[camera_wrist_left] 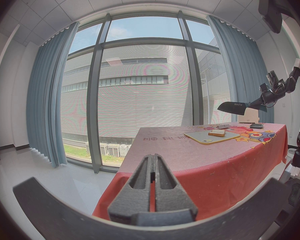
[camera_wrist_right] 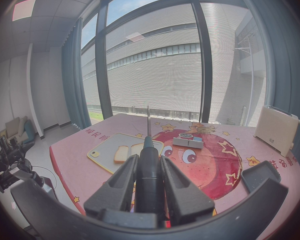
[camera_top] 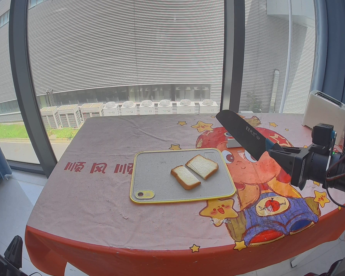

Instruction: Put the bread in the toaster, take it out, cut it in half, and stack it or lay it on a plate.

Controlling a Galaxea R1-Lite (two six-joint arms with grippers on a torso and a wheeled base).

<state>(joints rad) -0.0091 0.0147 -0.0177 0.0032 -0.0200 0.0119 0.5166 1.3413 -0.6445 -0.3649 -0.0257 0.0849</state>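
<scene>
Clamped high, lying low

Grips knife [camera_top: 241, 131] handle in right gripper [camera_top: 284, 156], blade pointing ten o'clock. Leaves two bread halves [camera_top: 185, 177] side by side on cutting board [camera_top: 157, 173], nine o'clock from those jaws (well apart). Presses left gripper [camera_wrist_left: 153, 170] closed, empty.

Right gripper [camera_wrist_right: 148, 160] raised, clamping the knife [camera_top: 241, 132]; left gripper [camera_wrist_left: 152, 159] low, closed.

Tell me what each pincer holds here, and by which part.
The right pincer grips the knife by its handle; the left pincer is shut and holds nothing.
</scene>
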